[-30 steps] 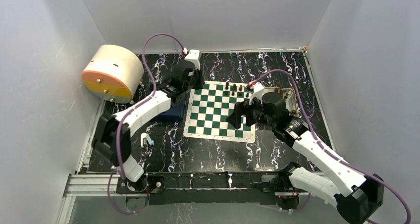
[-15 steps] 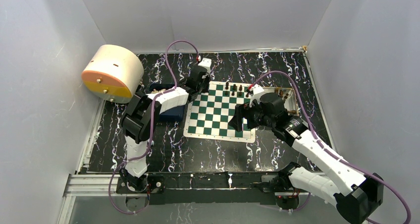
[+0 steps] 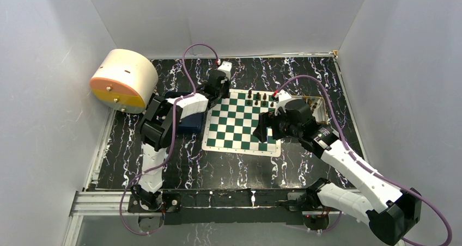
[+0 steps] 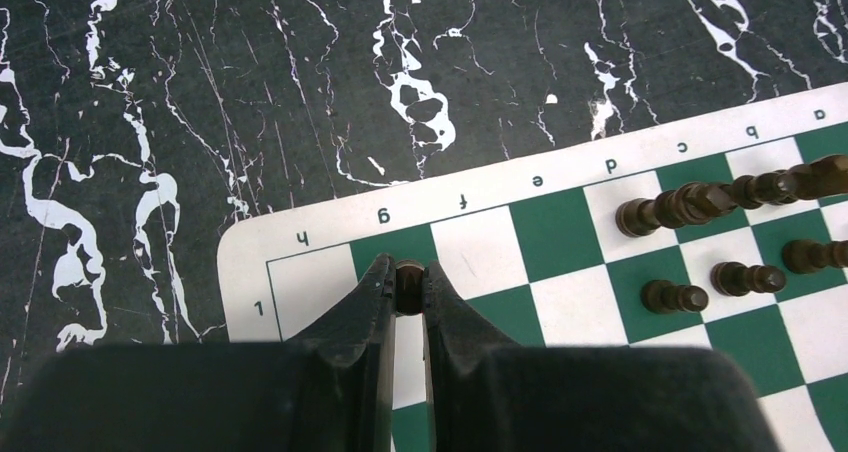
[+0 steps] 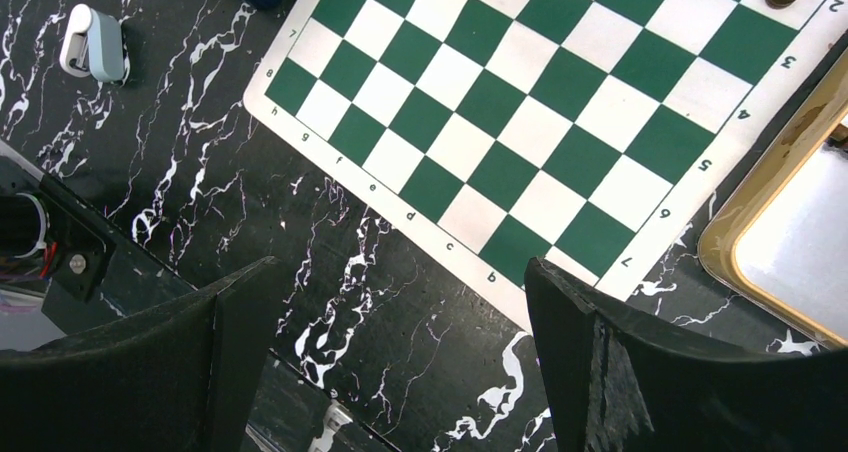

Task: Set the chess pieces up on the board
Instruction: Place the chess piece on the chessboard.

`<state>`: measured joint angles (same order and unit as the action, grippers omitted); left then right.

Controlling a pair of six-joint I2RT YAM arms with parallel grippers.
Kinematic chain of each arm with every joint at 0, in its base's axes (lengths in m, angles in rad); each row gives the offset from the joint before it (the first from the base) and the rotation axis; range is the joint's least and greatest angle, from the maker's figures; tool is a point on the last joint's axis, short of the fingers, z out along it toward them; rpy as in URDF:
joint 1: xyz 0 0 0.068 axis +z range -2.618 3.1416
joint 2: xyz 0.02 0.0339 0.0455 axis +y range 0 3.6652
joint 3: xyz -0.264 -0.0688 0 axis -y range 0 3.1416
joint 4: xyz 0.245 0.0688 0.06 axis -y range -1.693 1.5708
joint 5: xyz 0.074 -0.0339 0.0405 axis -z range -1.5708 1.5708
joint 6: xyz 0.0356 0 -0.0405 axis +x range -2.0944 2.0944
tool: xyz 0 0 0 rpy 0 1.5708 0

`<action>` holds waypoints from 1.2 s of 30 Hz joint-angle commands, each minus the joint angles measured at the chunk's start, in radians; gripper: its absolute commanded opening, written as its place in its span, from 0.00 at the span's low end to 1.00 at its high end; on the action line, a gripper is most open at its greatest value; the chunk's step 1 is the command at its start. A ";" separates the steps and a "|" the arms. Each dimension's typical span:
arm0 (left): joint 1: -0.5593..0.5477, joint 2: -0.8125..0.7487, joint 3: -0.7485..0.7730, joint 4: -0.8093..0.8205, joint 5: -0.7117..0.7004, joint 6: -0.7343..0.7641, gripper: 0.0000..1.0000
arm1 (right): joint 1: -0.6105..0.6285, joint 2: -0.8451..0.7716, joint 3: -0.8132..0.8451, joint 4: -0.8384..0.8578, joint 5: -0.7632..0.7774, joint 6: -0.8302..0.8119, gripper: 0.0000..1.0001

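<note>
Though half hidden, piece [image 4: 408, 278] within left pincer [image 4: 406, 269]

board [image 3: 234, 127]: green-white checked mat, lying flat | chess pieces [image 3: 257, 98]: tiny, dark, clustered at board's 1 o'clock edge | lone piece [image 4: 408, 278]: 11 o'clock corner

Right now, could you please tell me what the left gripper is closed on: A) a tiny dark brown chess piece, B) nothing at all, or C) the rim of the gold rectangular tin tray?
A: in the left wrist view the left gripper is pinched shut on a tiny dark brown chess piece, over a corner of the flat green-and-white checked board.
</note>
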<state>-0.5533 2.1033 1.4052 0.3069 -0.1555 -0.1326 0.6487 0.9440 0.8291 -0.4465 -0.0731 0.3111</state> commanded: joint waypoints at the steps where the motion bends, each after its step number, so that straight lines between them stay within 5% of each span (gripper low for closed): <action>1: 0.002 -0.002 0.052 0.007 -0.012 0.037 0.00 | 0.005 -0.003 0.061 0.005 0.026 -0.004 0.99; 26: 0.006 0.069 0.060 -0.035 -0.013 0.053 0.01 | 0.003 -0.011 0.083 -0.004 0.099 -0.001 0.99; 36: 0.006 0.047 0.089 -0.091 -0.007 0.043 0.37 | 0.004 0.007 0.081 0.004 0.093 0.000 0.99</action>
<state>-0.5526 2.1681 1.4506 0.2584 -0.1558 -0.0845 0.6487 0.9493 0.8707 -0.4725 0.0154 0.3111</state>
